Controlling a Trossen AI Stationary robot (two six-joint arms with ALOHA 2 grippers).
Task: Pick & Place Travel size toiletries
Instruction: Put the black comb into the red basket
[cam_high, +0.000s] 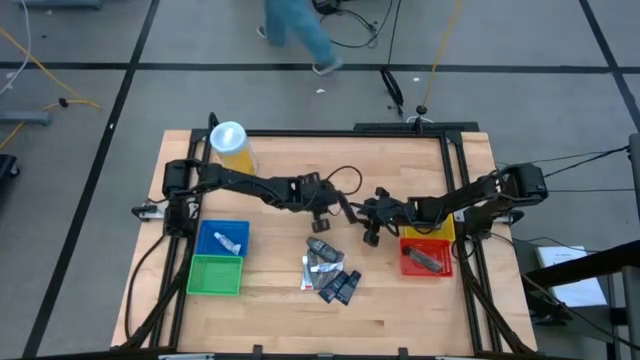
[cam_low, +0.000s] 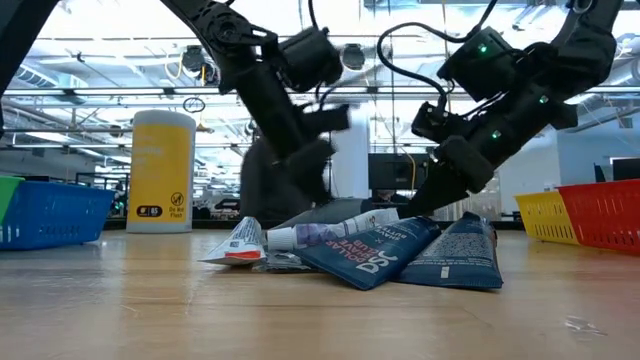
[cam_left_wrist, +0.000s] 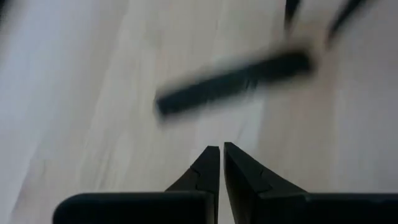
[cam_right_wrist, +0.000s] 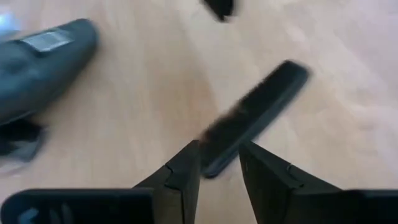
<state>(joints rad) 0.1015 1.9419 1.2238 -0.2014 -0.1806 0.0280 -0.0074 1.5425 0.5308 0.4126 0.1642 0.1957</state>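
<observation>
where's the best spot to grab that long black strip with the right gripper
Across its narrow width near the end lying between the right gripper's open fingers, coming from above: the long black strip lies flat on the table, too long to span lengthwise.

Light wooden table (cam_high: 270, 300) with black frame rails along its edges. Grey floor (cam_high: 90, 40) around it, marked by dark lines; yellow cable (cam_high: 40, 70) and black cables (cam_high: 360, 40) trail across it. A person's legs in blue trousers (cam_high: 300, 30) at the far side. Low view: open hall behind, bright ceiling lights (cam_low: 100, 50), overhead beams, glazed partitions.
</observation>
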